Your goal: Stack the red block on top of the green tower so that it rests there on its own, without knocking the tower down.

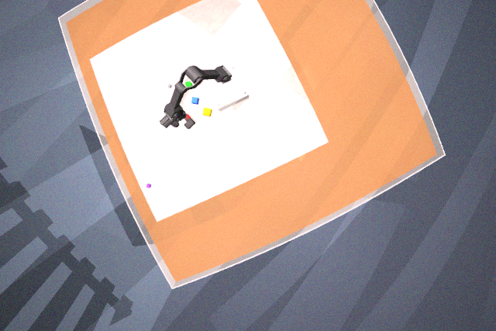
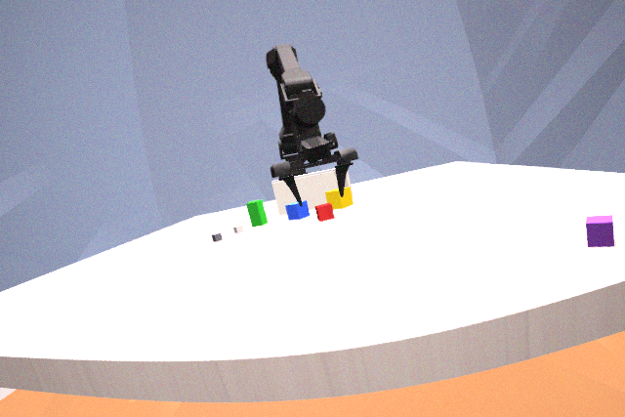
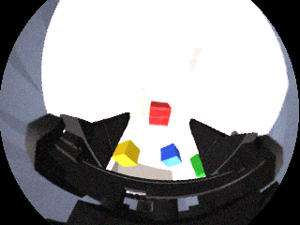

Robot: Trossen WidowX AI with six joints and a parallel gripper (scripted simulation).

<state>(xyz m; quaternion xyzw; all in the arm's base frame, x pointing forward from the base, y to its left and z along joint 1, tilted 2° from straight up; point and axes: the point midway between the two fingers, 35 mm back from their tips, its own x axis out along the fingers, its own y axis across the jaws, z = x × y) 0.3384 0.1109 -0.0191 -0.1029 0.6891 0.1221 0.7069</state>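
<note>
blue block point(image 2: 297, 211): small cube on the white table point(image 2: 353, 291), near centre.
yellow block point(image 2: 339, 197): at 2 o'clock from the blue one, just apart.
purple block point(image 2: 600, 230): alone, far out at 3 o'clock.
white panel point(image 2: 308, 188): upright slab behind the blocks.
two tiny cubes point(image 2: 216, 237): grey and pale, at 9 o'clock.
</note>
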